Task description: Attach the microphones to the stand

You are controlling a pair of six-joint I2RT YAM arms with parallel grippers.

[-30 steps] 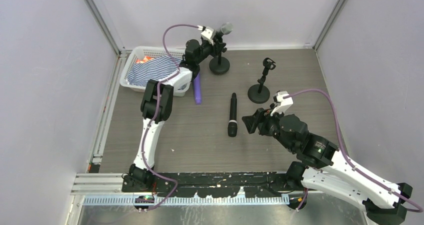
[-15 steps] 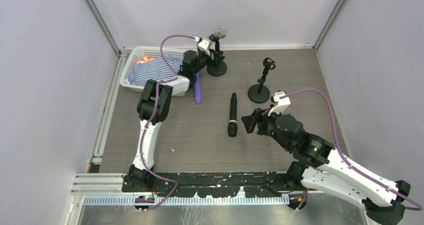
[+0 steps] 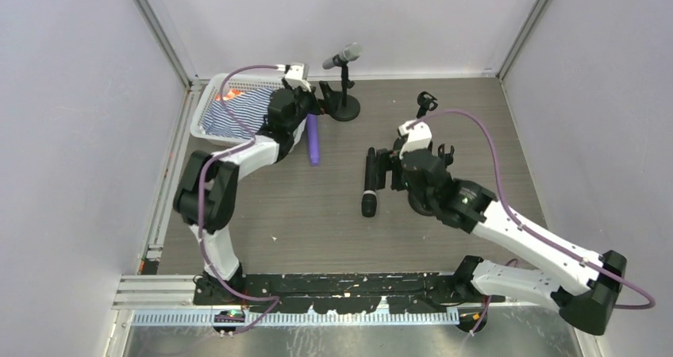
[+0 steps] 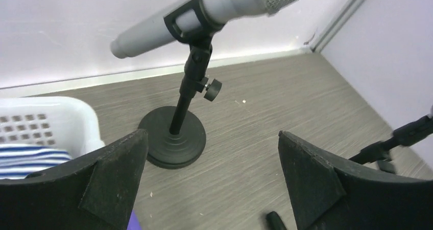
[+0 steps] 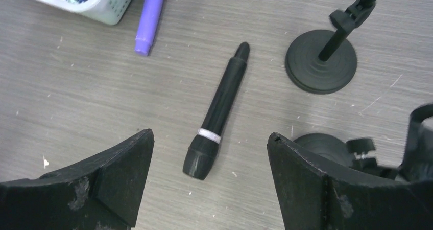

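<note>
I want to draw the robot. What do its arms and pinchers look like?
The left arm and right arm are white tubes with black joints. A purple cable loops along each. The left gripper and right gripper each have two chunky black wedge fingers.

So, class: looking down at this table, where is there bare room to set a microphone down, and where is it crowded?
Free: the near-left table, bordered by the left arm and black microphone; also the far-right corner beyond the empty stand. Crowded: far middle, around the basket, purple microphone and silver microphone's stand.
</note>
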